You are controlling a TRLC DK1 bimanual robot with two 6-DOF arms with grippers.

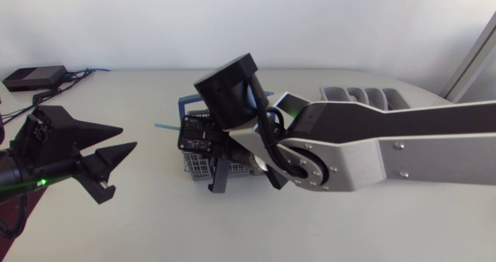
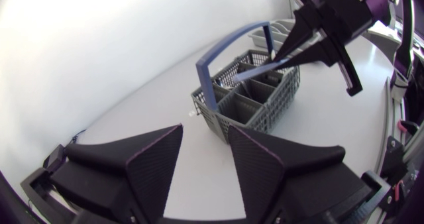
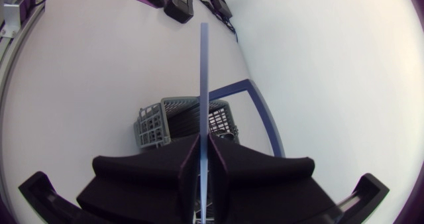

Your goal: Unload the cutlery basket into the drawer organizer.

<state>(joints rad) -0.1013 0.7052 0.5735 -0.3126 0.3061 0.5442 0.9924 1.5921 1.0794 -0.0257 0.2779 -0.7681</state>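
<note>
Right gripper up close is clamped on a pale blue utensil over the grey basket; my left gripper sits off to the side, fingers apart.

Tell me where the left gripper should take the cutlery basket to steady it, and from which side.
Take the blue handle on the cutlery basket's near side, where it stands upright and bare, coming in from the left gripper's own side. The right gripper, shut on a pale blue utensil, probably blocks the far compartments.
</note>
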